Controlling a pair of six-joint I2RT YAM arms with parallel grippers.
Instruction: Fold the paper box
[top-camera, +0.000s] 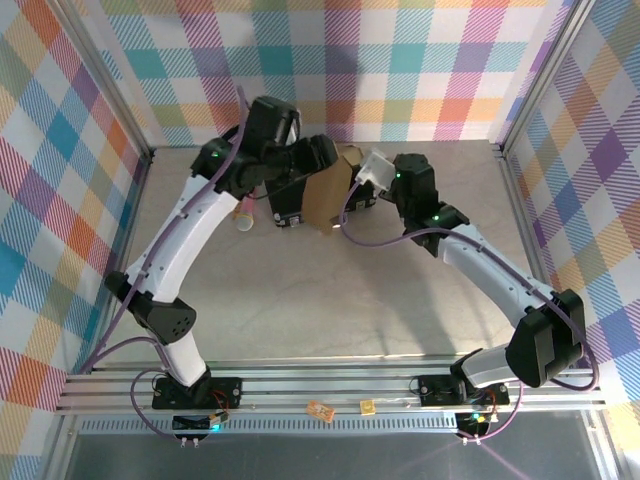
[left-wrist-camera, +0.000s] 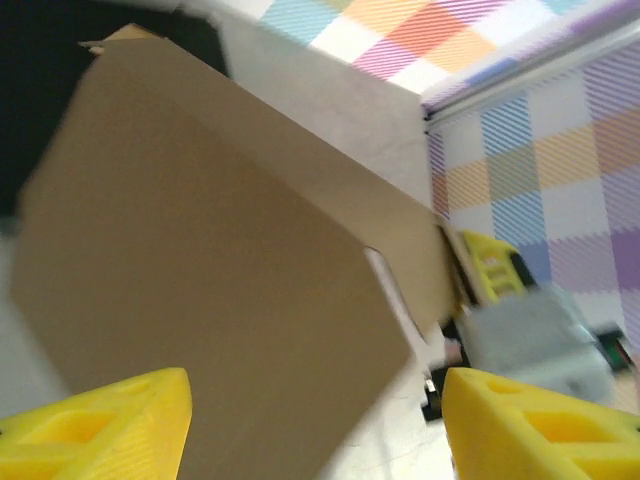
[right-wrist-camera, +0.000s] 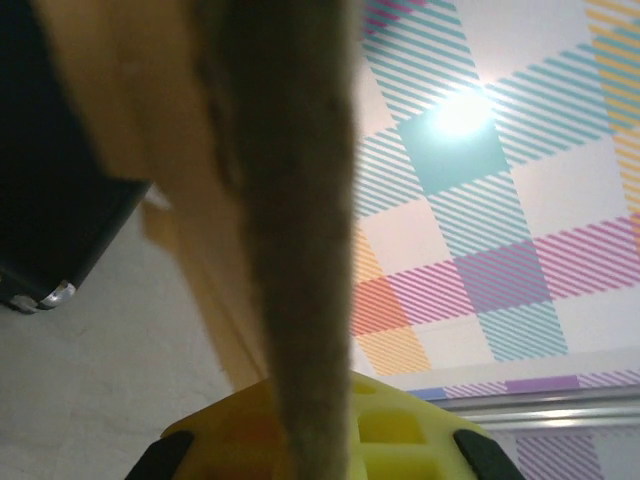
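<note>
so the biggest thing here is the pale table (top-camera: 330, 310) inside the plaid-walled cage, with the left arm (top-camera: 190, 235) and right arm (top-camera: 490, 265) both bending inward and meeting at the far middle

there's a black case (right-wrist-camera: 50, 200) with a metal corner sitting on the table. From the right wrist it's off to the left, behind the cardboard

the paper box (top-camera: 325, 200) is at the far middle, right between the two wrists. It's plain brown cardboard, not boxed up yet, more like a flat sheet with a bent flap. From the left wrist cam it's one big tilted panel with a notch cut in its right edge. Can't tell if its lower edge touches the table or not

the right fingers (right-wrist-camera: 390, 430) are pinched down on the paper box, and the sheet runs edge-on straight up out of the yellow pads. You can also spot that yellow finger at the sheet's right edge from the left wrist

the left fingers (left-wrist-camera: 110, 425) are spread wide, one yellow pad on each side of the frame, with the panel just past them and neither pad touching it as far as i can see

smaller stuff: a little pale pinkish thing (top-camera: 243, 218) on the table just left of the box, and two tiny orange-yellow bits (top-camera: 320, 410) on the near rail between the arm bases
</note>
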